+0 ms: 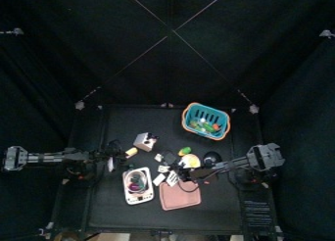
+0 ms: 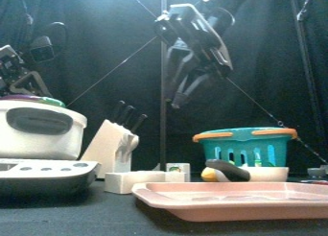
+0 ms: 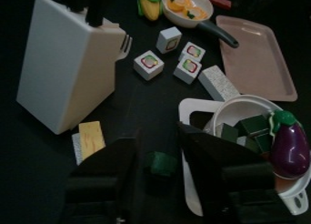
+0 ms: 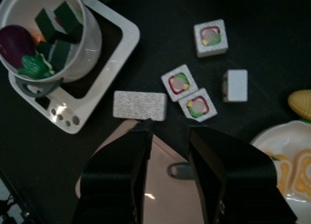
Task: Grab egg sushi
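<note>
The egg sushi (image 3: 90,137), a small yellow piece with a pale underside, lies on the black table against the foot of the white knife block (image 3: 67,68). In the left wrist view my left gripper (image 3: 158,137) hovers just beside it with its jaws apart, and only a small dark green bit (image 3: 159,162) shows in the gap. The egg sushi sits outside the jaws, untouched. My right gripper (image 4: 170,132) hangs open over the edge of the pink tray (image 4: 165,187), holding nothing. From above, the left arm (image 1: 66,157) comes in low at the table's left.
Four white sushi rolls (image 3: 149,62) and a white block (image 3: 219,82) lie mid-table. A white bowl (image 3: 237,114) holding a purple eggplant (image 3: 292,146) stands on a toy stove. A teal basket (image 1: 206,118) is at the back right, with a small pan (image 3: 183,5) of yellow food nearby.
</note>
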